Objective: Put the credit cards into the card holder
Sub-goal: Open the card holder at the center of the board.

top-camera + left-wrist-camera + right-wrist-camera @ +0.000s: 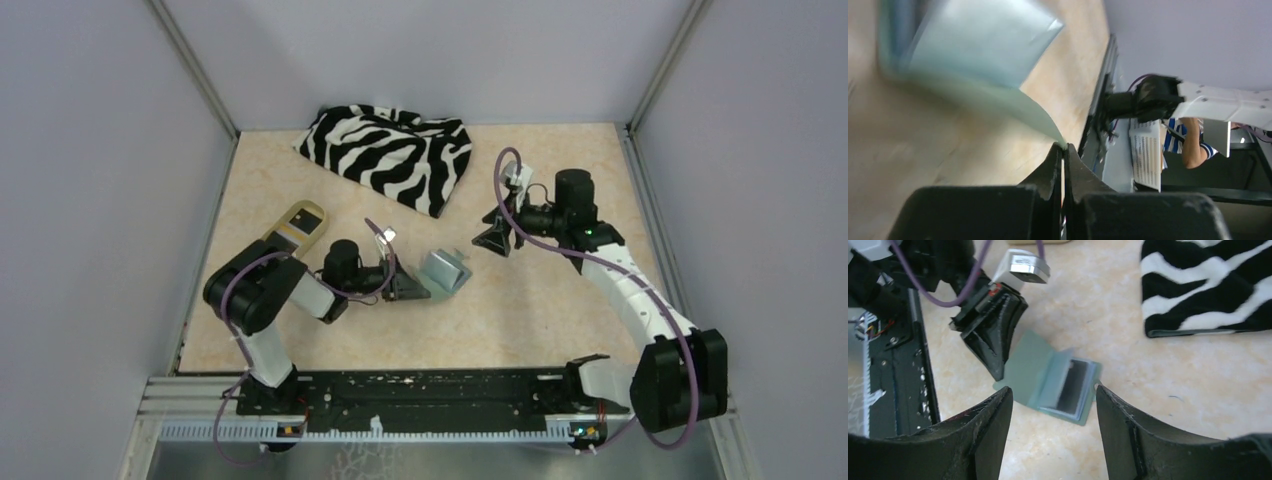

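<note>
Partly hidden inside the card holder (1030, 360), one dark credit card (1073, 385).

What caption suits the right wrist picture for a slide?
Left pincer pinches the flap of the open card holder, a dark card inside, while the open right pincer hovers nearby.

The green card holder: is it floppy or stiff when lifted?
Probably floppy: the card holder flap bends where the left gripper pinches its edge. Likely light, since one pinch props it open. It may fold shut when released.
</note>
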Robot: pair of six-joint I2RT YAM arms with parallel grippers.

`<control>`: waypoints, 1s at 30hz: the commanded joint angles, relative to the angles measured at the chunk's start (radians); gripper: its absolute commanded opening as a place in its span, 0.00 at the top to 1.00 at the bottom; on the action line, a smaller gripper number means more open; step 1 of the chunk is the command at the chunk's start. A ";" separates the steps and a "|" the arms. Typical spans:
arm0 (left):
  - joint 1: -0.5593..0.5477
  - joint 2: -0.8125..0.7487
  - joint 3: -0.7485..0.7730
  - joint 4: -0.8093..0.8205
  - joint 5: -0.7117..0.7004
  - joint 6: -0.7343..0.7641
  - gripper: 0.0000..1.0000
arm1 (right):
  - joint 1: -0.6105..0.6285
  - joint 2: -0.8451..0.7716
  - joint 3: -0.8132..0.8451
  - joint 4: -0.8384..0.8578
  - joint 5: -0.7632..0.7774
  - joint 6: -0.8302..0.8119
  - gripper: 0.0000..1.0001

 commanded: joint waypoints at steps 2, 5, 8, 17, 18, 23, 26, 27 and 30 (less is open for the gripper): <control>-0.002 0.158 -0.101 0.092 0.040 0.018 1.00 | 0.092 0.126 -0.017 -0.008 -0.051 -0.110 0.40; -0.003 0.172 -0.158 0.128 0.014 0.013 1.00 | 0.152 0.205 0.007 -0.032 0.085 -0.115 0.45; -0.003 0.162 -0.182 0.089 -0.024 0.029 1.00 | 0.186 0.267 0.023 -0.041 0.161 -0.106 0.46; -0.003 0.125 -0.150 -0.094 -0.121 0.095 0.99 | 0.264 0.353 0.064 -0.148 0.308 -0.192 0.61; -0.003 0.109 -0.148 -0.112 -0.132 0.103 0.99 | 0.270 0.365 0.072 -0.168 0.315 -0.204 0.64; -0.003 0.039 -0.142 -0.201 -0.180 0.142 0.97 | 0.292 0.429 0.108 -0.213 0.346 -0.196 0.65; -0.002 0.019 -0.132 -0.234 -0.189 0.159 0.96 | 0.294 0.462 0.122 -0.223 0.372 -0.171 0.63; -0.002 0.018 -0.131 -0.236 -0.189 0.160 0.96 | 0.293 0.466 0.126 -0.223 0.377 -0.162 0.61; -0.003 0.031 -0.125 -0.233 -0.186 0.162 0.96 | 0.295 0.488 0.133 -0.224 0.392 -0.137 0.57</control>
